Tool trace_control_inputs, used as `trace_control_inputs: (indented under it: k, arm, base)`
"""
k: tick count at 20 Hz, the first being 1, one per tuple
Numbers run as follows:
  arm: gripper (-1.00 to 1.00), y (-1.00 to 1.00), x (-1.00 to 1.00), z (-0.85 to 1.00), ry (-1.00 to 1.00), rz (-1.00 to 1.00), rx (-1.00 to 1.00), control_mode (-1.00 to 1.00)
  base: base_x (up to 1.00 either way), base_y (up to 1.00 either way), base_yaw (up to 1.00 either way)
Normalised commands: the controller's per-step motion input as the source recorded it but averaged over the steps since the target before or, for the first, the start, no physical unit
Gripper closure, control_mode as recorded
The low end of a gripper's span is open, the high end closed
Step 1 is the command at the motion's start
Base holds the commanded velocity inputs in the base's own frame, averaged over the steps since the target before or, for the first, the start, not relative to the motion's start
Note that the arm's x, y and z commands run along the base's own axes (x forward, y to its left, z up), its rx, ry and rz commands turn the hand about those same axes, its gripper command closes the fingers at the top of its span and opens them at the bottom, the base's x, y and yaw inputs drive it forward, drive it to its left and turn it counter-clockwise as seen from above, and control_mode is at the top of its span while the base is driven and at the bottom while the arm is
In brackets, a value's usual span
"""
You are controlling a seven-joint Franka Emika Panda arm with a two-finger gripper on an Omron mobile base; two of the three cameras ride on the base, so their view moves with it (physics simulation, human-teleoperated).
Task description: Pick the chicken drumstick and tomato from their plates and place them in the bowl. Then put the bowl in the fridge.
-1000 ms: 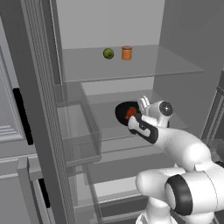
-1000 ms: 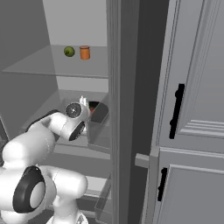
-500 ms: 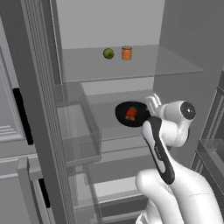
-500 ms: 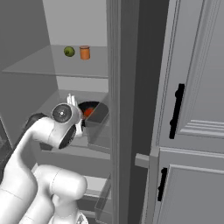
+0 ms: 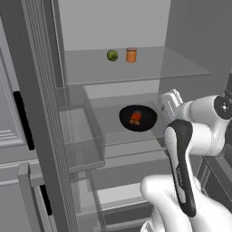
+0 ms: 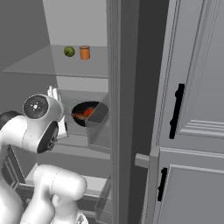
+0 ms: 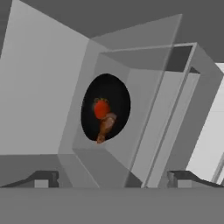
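Observation:
The black bowl rests on the middle glass shelf of the open fridge. Inside it lie the red tomato and the brown chicken drumstick, touching each other. My gripper hangs open and empty just right of the bowl, drawn back from its rim. From the right base camera, the bowl sits behind a door bin, with the gripper to its left. In the hand view the fingertips stand wide apart, well short of the bowl. The plates are out of view.
A green ball and an orange can stand on the upper glass shelf. The open fridge door with clear bins stands at the left. Grey cabinet doors flank the fridge on the right.
My hand has drawn back from the bowl toward the fridge's right side, with the jaws open. The bowl with the tomato and drumstick stays on the shelf.

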Motion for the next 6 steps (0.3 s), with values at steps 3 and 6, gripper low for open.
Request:
trace_control_inputs:
  k: [3,6]
  arm:
    - [-1.0,0.18,-0.74,0.58,0.0,0.0,-0.05,-1.0]
    - [-1.0,0.02,-0.97,0.34,0.0,0.0,-0.03,-1.0]
  base:
    - [0.0,0.0,0.0]
    - [0.0,0.0,0.0]
